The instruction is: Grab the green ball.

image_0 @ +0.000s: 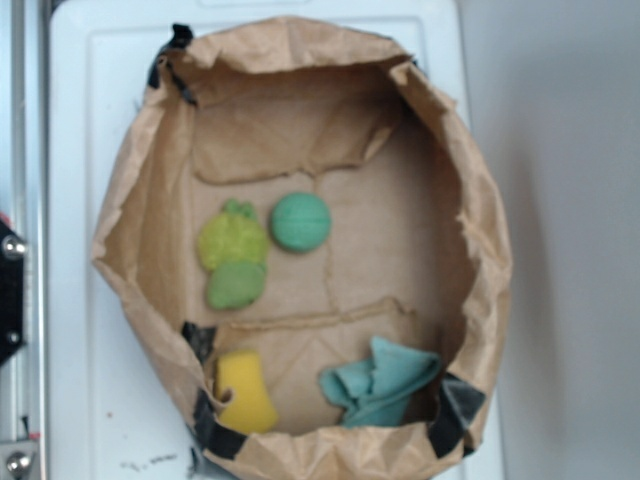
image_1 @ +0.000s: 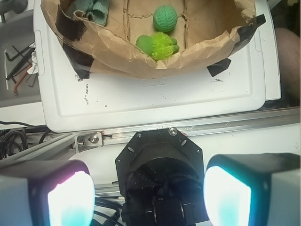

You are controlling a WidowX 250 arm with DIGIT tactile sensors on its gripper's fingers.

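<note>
four things in paper bag (image_0: 480, 200) incl green ball (image_0: 300, 222).

A lab bench: aluminium rail (image_1: 188, 126), hex keys (image_1: 16, 63)

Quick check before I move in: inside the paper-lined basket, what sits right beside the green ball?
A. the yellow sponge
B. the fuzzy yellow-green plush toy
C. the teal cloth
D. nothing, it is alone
B: in the exterior view the green ball lies next to the fuzzy yellow-green plush toy; the yellow sponge and teal cloth lie at the other end.
</note>
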